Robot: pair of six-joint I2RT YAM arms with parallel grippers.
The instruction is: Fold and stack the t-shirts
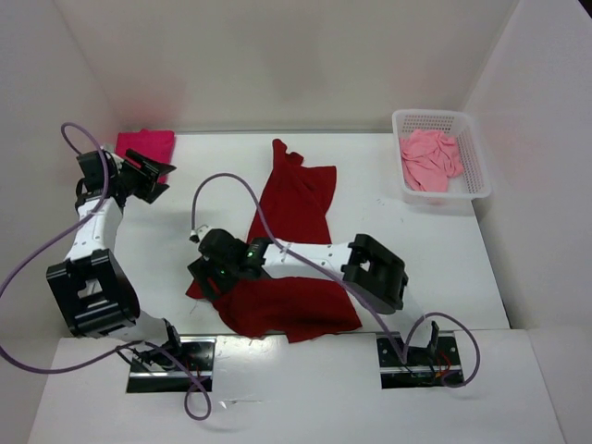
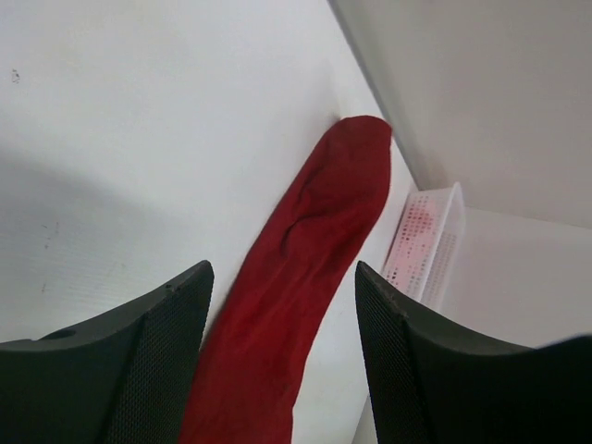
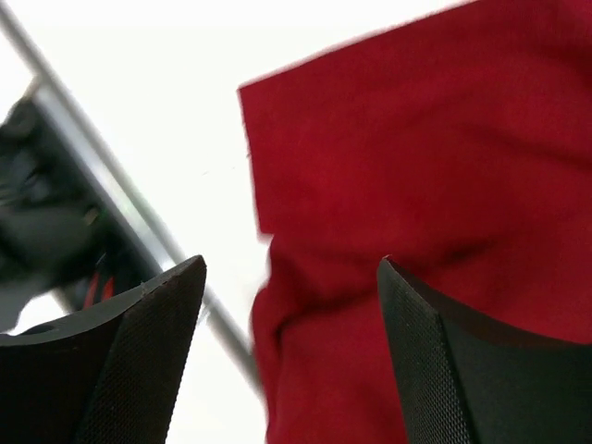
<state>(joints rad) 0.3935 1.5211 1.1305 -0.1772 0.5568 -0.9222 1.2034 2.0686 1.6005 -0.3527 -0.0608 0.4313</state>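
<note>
Your right gripper (image 3: 291, 270) has its fingers (image 3: 139, 351) spread wide with nothing pinched between them. The dark red t-shirt (image 3: 416, 185) lies beneath, and one edge and a soft ridge of cloth show in the gap. From above, that gripper sits low over the shirt's near left corner, with its arm stretched across the cloth from the right. Your left gripper (image 2: 282, 277) is also apart and empty, over the table (image 2: 111, 139) at the far left.

The dark red t-shirt occupies the middle of the table. It is broad and rumpled at the near end and narrows to a strip toward the back wall. The magenta t-shirt (image 1: 146, 143) lies compact, apparently folded, in the far left corner, just beyond your left gripper. The salmon t-shirt (image 1: 430, 159) is bunched in the white basket (image 1: 472, 176) at the far right.

Watch three things:
- **Grip depth:** if you close here, you may skim a single layer at the rumpled corner and lose it on the lift, or grab a doubled ridge and lock in a crooked fold.
- **Arm over the cloth:** your right forearm hangs over the shirt, so a low sweep could drag the whole garment.
- **Near hem:** it sits close to the table's near edge, and a pull toward you could slide it off
</note>
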